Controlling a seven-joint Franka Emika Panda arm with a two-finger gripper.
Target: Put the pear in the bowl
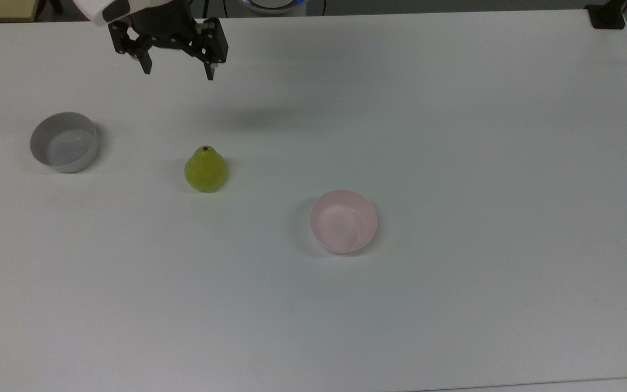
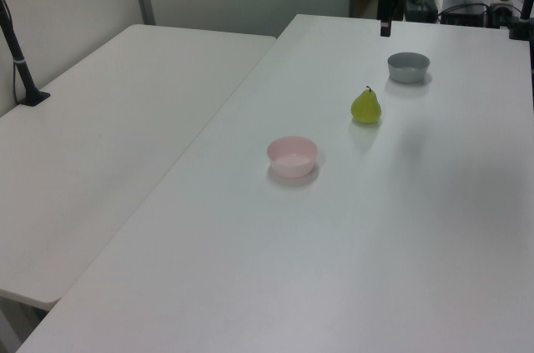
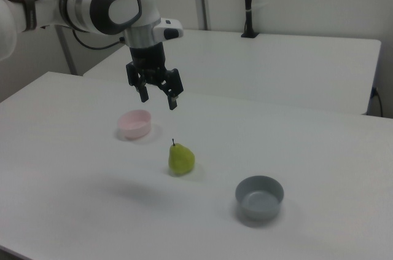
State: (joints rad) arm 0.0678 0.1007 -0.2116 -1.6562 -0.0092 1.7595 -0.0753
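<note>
Pink bowl nearest in top view, empty, awaiting fruit. Pear upright on surface, btwn it & grey bowl. Pincer spread, empty, well above pear, pre-grasp.

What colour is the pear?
Yellow-green, with a dark stem spot; the pear shows best in the top view.

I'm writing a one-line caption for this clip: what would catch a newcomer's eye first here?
The yellow-green pear stands upright on the white table, the one bright spot of colour. In the top view the pink bowl sits to its lower right and a grey bowl to its left. The black gripper hangs open in the air, holding nothing.
</note>
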